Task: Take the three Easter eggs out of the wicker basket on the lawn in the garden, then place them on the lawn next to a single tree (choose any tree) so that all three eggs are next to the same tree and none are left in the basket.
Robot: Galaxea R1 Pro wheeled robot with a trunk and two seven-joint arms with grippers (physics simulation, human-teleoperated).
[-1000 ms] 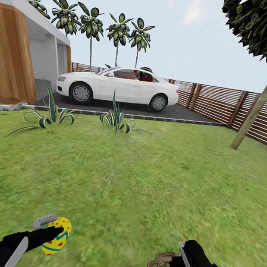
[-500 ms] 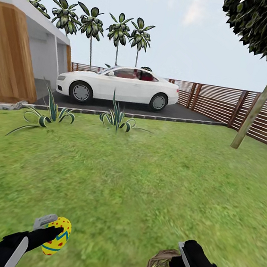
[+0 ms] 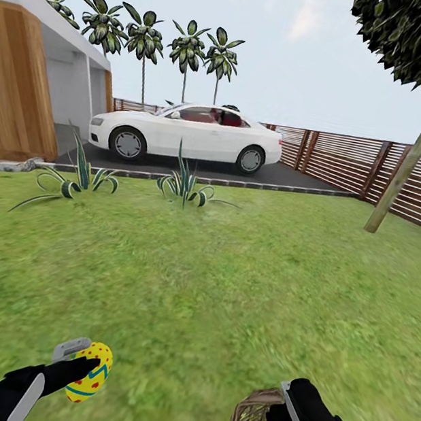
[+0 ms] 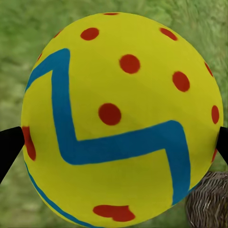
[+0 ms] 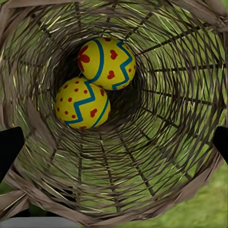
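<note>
A garden scene seen from the robot's head, looking across a wide green lawn (image 3: 224, 289).

At the lower left, the left gripper (image 3: 77, 361) holds one yellow Easter egg (image 3: 90, 372) above the grass. In the left wrist view this egg (image 4: 121, 118) sits between two dark fingertips (image 4: 9, 145), one at each side, pressed against its shell. It has a blue zigzag band and red dots.

At the lower right, the right gripper (image 3: 292, 406) is at the rim of a brown wicker basket (image 3: 253, 418), with the black gripper body just behind the rim. How far apart its fingers stand, or whether they grip the rim, cannot be told. The right wrist view looks straight down into the basket (image 5: 156, 156), where two eggs lie touching at the bottom: one with red hearts (image 5: 106, 63) and one with red dots (image 5: 83, 103). That makes three eggs counted in all, one held and two in the basket.

Farther off, a thin leaning tree (image 3: 414, 153) stands at the right by a slatted wooden fence (image 3: 343, 161). A white car (image 3: 185, 136) is parked on dark paving beside a house (image 3: 25, 88). Two spiky plants (image 3: 183, 188) grow at the lawn's far edge, and five palms (image 3: 187, 47) rise behind.
</note>
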